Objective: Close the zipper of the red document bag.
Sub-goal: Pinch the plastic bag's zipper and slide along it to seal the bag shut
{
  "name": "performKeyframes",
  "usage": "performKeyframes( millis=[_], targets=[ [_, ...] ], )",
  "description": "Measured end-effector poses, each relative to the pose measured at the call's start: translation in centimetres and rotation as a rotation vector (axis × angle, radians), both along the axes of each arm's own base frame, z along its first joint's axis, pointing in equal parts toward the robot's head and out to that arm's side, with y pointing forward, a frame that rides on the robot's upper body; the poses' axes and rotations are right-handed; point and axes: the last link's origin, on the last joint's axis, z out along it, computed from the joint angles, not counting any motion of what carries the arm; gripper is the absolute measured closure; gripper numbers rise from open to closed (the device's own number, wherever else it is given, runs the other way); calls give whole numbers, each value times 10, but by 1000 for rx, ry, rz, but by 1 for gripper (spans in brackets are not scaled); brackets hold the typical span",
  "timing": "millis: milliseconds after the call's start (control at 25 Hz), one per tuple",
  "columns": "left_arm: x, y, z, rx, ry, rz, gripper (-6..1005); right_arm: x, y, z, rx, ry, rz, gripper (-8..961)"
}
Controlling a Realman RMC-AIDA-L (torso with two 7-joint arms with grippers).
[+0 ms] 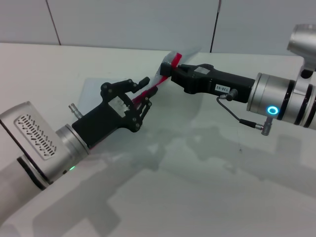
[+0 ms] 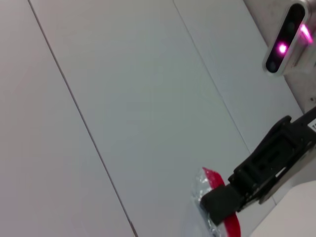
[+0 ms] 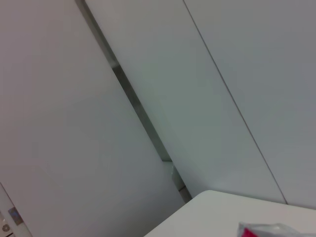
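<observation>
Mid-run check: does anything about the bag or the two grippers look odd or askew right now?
Yes. The red document bag is lifted off the white table and crumpled at its far end, not lying flat. The right gripper pinches that bunched end, and the left gripper is closing around the zipper, which runs tilted between them.

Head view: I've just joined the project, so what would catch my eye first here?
The zipper, a bright red strip stretched between two black grippers above the white table. The right gripper pinches its far end; the left gripper closes around it nearer the camera, with the red document bag barely visible behind it.
</observation>
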Motion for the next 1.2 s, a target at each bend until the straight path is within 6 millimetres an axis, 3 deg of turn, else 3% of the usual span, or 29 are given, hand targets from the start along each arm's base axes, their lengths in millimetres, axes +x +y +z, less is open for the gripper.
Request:
performKeyframes(
  millis=[200, 880, 1200],
  targets=[
    [0, 1, -1, -5, 0, 7, 807, 0, 0, 0, 1, 0, 0, 926],
    [-2, 2, -1, 11, -19, 41, 909, 2, 1, 2, 8, 0, -7, 914],
    [-4, 1, 0, 14, -23, 54, 913, 35, 9, 30, 132, 46, -126, 909]
  ],
)
